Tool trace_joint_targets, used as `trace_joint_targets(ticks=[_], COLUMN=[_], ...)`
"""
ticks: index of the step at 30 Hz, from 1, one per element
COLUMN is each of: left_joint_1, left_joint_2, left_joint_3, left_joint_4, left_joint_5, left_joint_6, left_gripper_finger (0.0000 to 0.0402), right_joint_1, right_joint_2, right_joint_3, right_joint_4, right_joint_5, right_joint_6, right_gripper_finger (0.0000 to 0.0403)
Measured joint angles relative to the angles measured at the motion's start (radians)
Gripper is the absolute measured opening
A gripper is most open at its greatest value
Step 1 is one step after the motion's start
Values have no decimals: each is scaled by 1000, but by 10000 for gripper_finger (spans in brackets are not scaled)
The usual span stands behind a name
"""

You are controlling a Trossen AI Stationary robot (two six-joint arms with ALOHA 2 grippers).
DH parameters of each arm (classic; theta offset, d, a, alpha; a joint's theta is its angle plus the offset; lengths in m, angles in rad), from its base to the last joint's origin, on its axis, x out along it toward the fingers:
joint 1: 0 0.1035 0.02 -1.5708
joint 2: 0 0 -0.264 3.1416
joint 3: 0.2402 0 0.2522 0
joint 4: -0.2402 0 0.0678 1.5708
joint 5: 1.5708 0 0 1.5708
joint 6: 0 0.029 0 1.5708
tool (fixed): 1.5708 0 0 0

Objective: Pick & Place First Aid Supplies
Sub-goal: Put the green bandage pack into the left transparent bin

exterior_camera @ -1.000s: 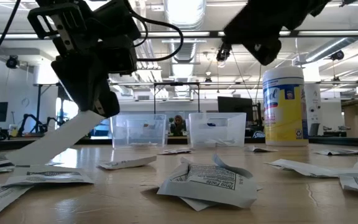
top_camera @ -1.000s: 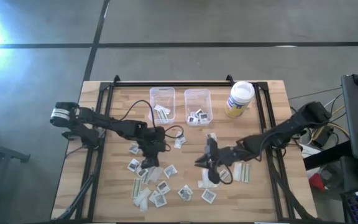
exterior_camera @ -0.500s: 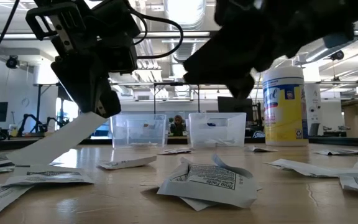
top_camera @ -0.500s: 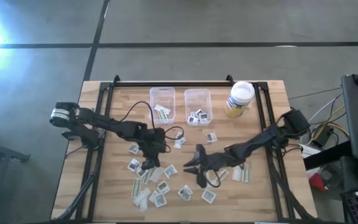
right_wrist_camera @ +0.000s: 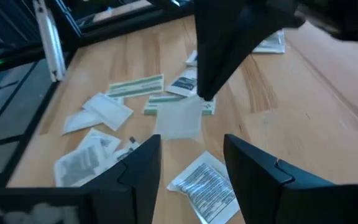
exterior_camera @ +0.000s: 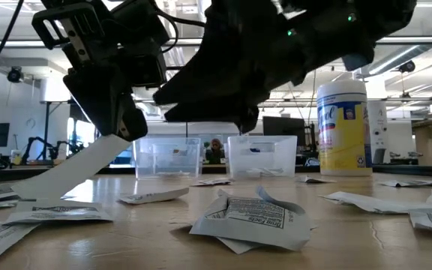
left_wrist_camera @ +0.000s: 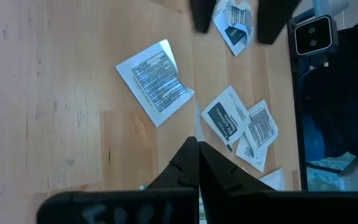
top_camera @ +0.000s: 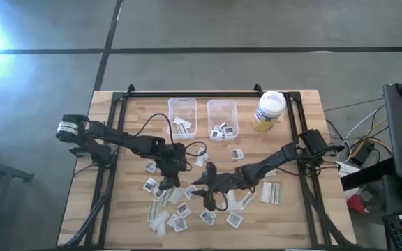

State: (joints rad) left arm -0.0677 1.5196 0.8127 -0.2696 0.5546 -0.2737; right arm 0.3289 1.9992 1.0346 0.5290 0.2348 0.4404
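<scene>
Small flat first aid packets lie scattered over the near middle of the wooden table. My left gripper hangs over them, shut on a long pale strip. My right gripper reaches in from the right and hovers open just right of it, above a square printed packet that lies flat on the table. Nothing is between its fingers. My left gripper pinches the long pale strip by its upper end between its two shut fingers, which point down from above. The strip slants down below the fingers, and its lower end rests on the table.
Two clear bins with a few packets in them stand at the far middle. A white-lidded yellowish jar stands to their right. More strips lie at the near right. A black frame rail runs along each side of the table.
My right gripper has travelled toward the table's left edge and slightly nearer, low over the packets, ending close beside my left gripper. The strip stays as it was, one end on the table.
</scene>
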Motion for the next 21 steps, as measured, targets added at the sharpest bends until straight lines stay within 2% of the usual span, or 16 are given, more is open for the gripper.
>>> trace_joint_targets(ticks=[12, 21], left_joint_1=[0, 0], left_joint_2=[0, 0], left_joint_3=[0, 0], left_joint_4=[7, 8], left_joint_5=[-6, -6], left_joint_6=[9, 11], left_gripper_finger=[0, 0], right_joint_1=[-14, -40], right_joint_2=[129, 143], right_joint_3=[124, 123], right_joint_4=[1, 1], right_joint_5=[-4, 0], right_joint_6=[1, 25], right_gripper_finger=[178, 178])
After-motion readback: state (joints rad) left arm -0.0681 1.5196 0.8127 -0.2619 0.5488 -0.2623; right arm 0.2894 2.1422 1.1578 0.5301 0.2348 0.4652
